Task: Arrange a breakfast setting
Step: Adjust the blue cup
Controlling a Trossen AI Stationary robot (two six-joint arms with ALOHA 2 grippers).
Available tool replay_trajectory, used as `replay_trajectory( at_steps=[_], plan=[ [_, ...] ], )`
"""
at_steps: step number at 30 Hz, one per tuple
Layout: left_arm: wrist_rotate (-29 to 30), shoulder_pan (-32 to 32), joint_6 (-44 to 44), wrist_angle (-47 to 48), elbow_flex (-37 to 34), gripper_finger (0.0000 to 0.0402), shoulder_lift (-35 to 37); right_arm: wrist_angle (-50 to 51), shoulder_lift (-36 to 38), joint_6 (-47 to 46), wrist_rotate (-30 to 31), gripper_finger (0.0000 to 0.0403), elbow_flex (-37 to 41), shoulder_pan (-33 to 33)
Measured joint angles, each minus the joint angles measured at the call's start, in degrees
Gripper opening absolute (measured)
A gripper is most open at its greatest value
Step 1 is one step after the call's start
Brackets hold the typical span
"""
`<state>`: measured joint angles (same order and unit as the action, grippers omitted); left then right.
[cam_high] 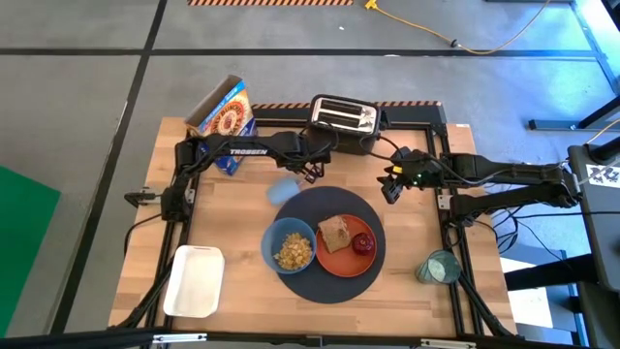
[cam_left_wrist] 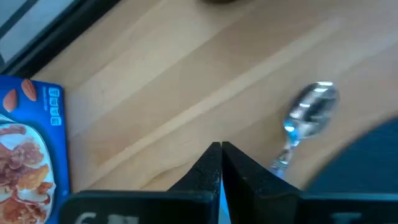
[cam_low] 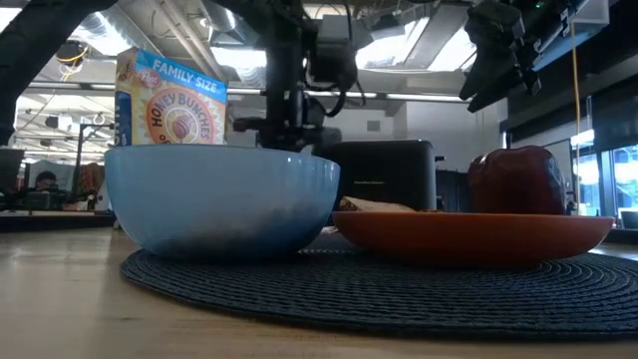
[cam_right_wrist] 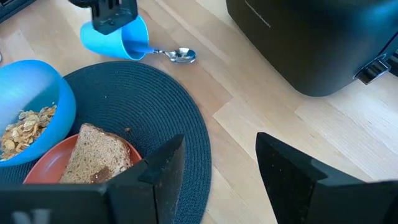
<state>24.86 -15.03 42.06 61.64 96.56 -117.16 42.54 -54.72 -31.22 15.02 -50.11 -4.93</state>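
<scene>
my left gripper (cam_left_wrist: 221,163) clenched on nothing just beside the metal spoon (cam_left_wrist: 305,121), spoon lying on the table (cam_left_wrist: 186,81) at the placemat's (cam_right_wrist: 155,112) edge, right gripper (cam_right_wrist: 217,171) hanging open near the toaster (cam_right_wrist: 311,37)

Blue bowl (cam_high: 291,247), orange plate (cam_high: 341,262), dark ribbed placemat (cam_high: 325,286), black toaster (cam_high: 343,117).
</scene>
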Motion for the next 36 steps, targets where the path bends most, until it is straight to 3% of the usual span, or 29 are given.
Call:
replay_trajectory(
  at_steps=[3, 10, 15, 18, 20, 30, 36],
  plan=[
    [-1.15, 0.44, -1.08, 2.48, 2.71, 0.0002, 0.00, 0.00, 0.00, 0.00, 0.02, 0.0188, 0.00, 0.00],
    [-13.79, -0.94, -14.12, 5.76, 7.63, 0.0028, 0.00, -0.13, 0.00, -3.05, 0.89, 0.0188, 0.00, 0.00],
    [-29.37, -3.70, -35.47, 3.04, 7.69, 0.0059, 0.00, -0.80, 0.00, -3.64, 0.42, 0.0188, 0.00, 0.00],
    [-40.16, -5.77, -43.49, 1.79, 6.06, 0.0079, 0.00, -1.12, 0.00, -3.88, -0.45, 0.0188, 0.00, 0.00],
    [-43.97, -6.91, -48.84, 2.25, 5.34, 0.0093, -0.02, -1.15, 0.00, -5.40, -1.57, 0.0188, 0.00, 0.00],
    [-43.84, -8.32, -68.13, 4.50, 4.85, 0.0142, -0.36, -1.74, 0.00, -11.20, -4.20, 0.0189, 0.00, 0.02],
    [-45.12, -9.04, -71.17, 7.97, 4.83, 0.0144, -4.35, -2.69, 0.00, -14.68, -4.76, 0.0189, 0.00, 0.09]
  ],
)
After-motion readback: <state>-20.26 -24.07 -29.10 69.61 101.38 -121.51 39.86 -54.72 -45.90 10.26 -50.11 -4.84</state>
